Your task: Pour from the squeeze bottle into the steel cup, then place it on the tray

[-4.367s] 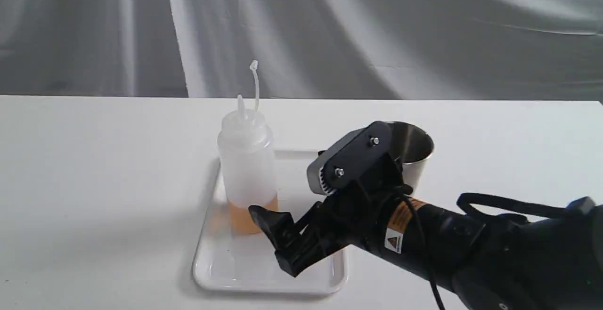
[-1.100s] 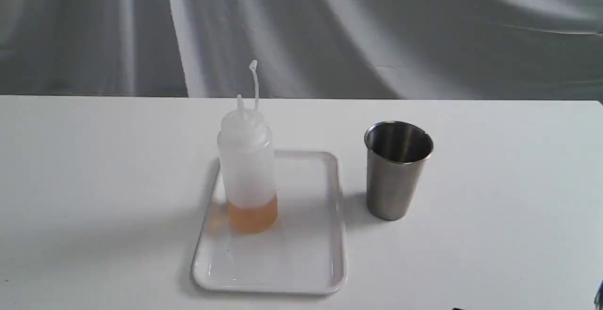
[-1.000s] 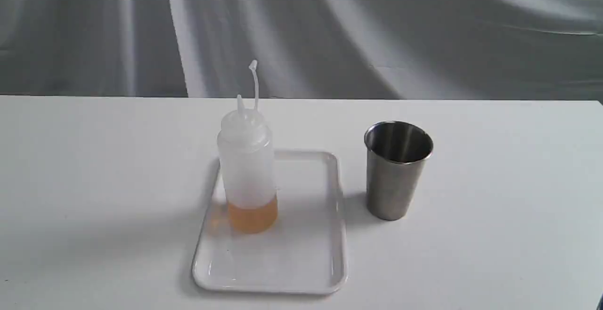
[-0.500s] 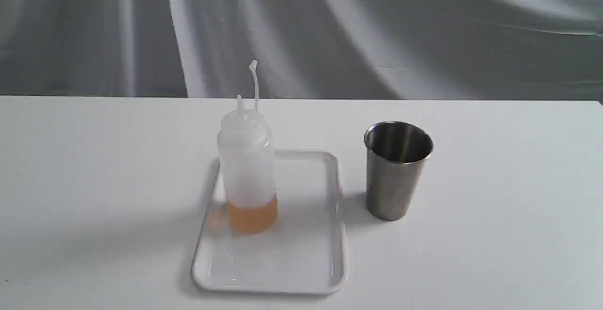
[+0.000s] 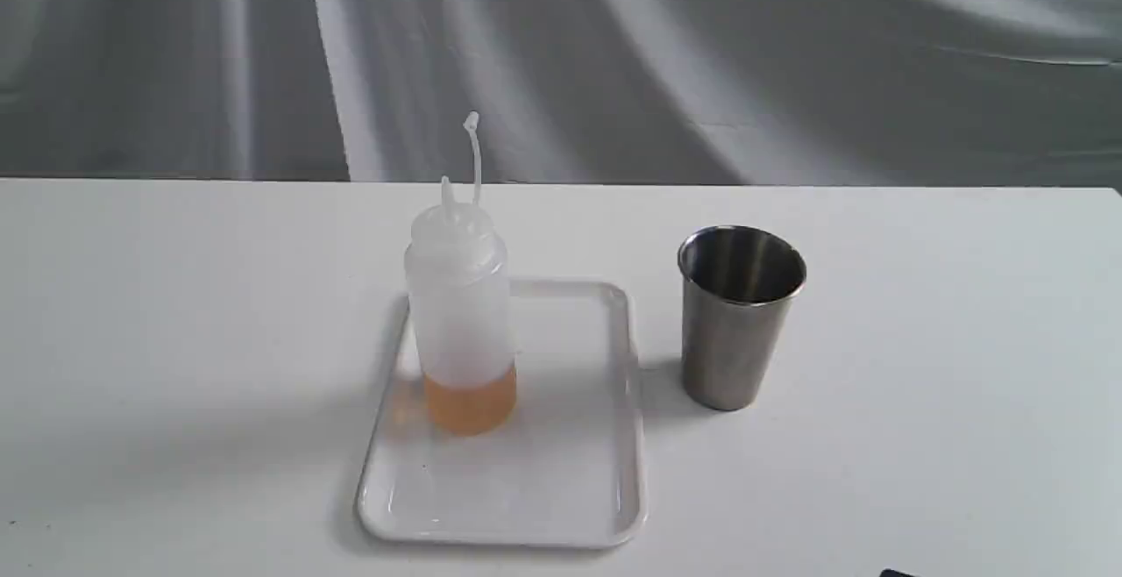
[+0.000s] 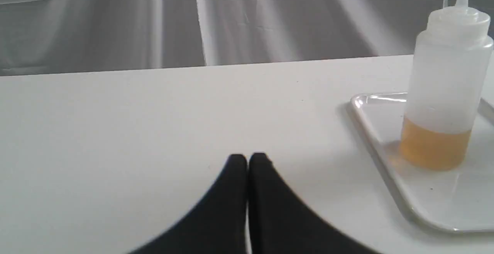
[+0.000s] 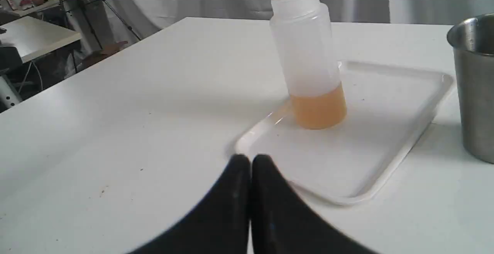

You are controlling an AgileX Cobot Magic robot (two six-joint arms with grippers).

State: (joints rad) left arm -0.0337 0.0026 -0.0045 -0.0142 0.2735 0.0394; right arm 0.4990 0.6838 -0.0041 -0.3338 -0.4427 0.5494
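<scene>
Since both arms sit clear of the props, nothing is being held. Black left gripper (image 6: 247, 158): jaws pressed tip to tip, empty, well above bare matte white tabletop (image 5: 175, 340), apart from the tray's rim. Black right gripper (image 7: 251, 158): also closed tight on nothing, tips well above the table and back from the tray; contact not evident.

Next out is the glossy white rectangular plastic tray (image 5: 578, 489), centre to lower centre of the exterior frame. It has rounded corners, a low raised rim and a slick surface with highlights.

The translucent white plastic squeeze bottle (image 5: 458, 314) stands upright on the tray's upper-left part. It is a soft-looking cylinder with a domed shoulder and pointed nozzle, thin cap strap sticking up, cap off the tip. Amber liquid fills only the bottom band. Upright on the tray matches the task's final placement, so the job looks finished.

The brushed stainless steel cup (image 5: 732, 340) is right of centre, on the tabletop just beside the tray's right rim, not touching. It is tapered, handleless and rigid, probably kept close for a short pour. Its inside is dark, so I cannot tell if liquid is in it.

Grey draped cloth backdrop (image 5: 614, 60) runs across the top of the frame.
</scene>
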